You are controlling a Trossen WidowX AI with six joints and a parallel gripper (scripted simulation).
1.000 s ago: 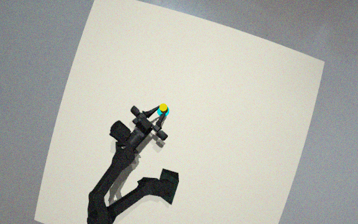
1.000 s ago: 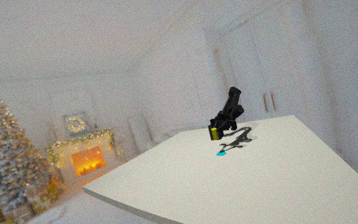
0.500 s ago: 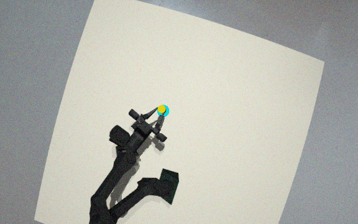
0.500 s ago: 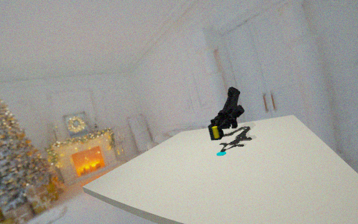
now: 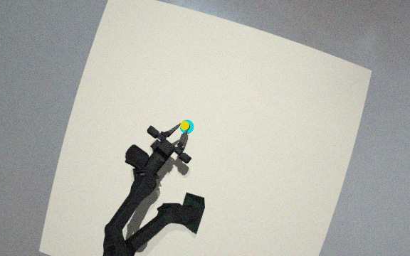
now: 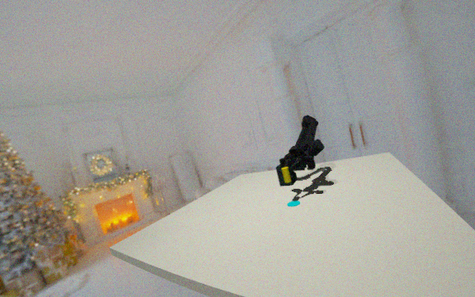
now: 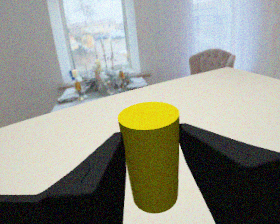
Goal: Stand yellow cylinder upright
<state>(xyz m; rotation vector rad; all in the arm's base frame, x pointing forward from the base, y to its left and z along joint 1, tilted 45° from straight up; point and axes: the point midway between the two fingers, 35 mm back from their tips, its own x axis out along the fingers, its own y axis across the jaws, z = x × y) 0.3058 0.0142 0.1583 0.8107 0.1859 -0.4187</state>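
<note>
The yellow tall cylinder (image 5: 184,125) (image 6: 287,175) (image 7: 152,167) is held about upright between the fingertips, its flat top facing up in the wrist view. My gripper (image 5: 184,127) (image 7: 151,135) is shut on it, one finger on each side. The exterior view shows the cylinder in the air, with a clear gap above the table. The cyan circle (image 5: 191,127) (image 6: 293,204) lies flat on the table. From above, the cylinder covers the circle's left and middle part. The circle is not visible in the wrist view.
The pale table top (image 5: 262,142) (image 6: 242,247) (image 7: 41,155) carries the arm's shadow, which reaches the cyan circle in the exterior view. The arm's dark base (image 5: 193,213) stands near the lower middle of the top view. A chair (image 7: 212,61) stands beyond the table edge.
</note>
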